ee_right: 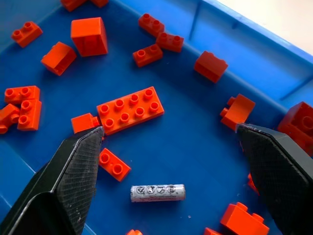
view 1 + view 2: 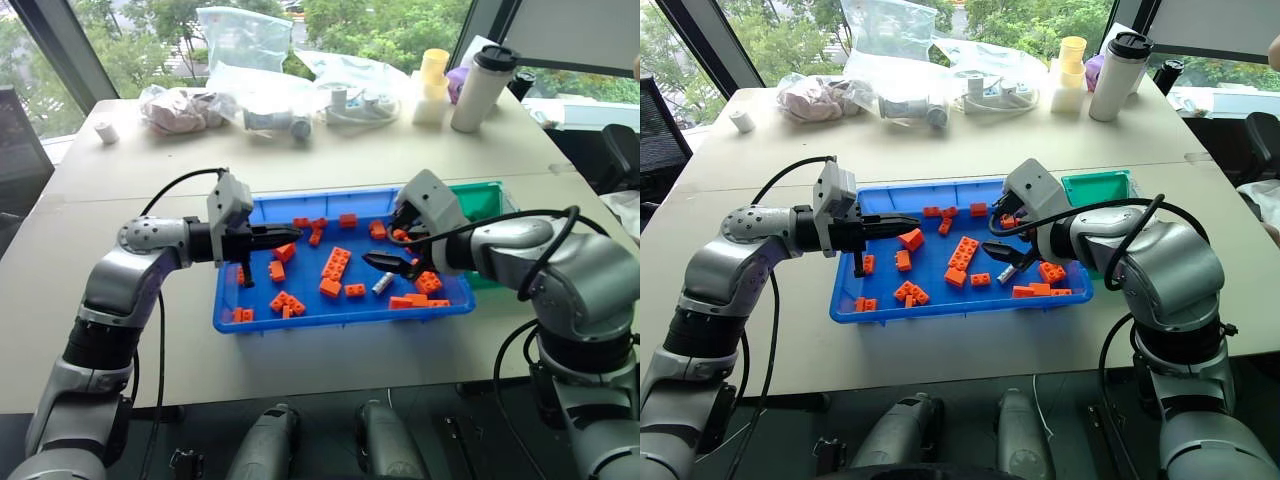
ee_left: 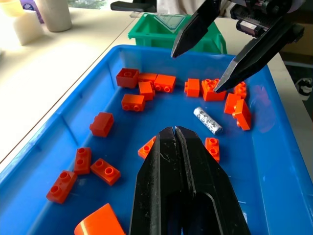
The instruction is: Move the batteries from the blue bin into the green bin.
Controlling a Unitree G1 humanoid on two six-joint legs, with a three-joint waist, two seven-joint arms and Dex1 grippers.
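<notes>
The right gripper is hovering, jaws spread, above the battery, lying at five o'clock inside the blue bin. Light, rigid, slick, it probably wants pinching across its middle. The left gripper's jaws are pressing together.

Light: bright daylight from the windows behind the table
Shadows: soft, faint
Glare: mild sheen on the blue bin floor
Focus: sharp; left claw slightly soft up close
</notes>
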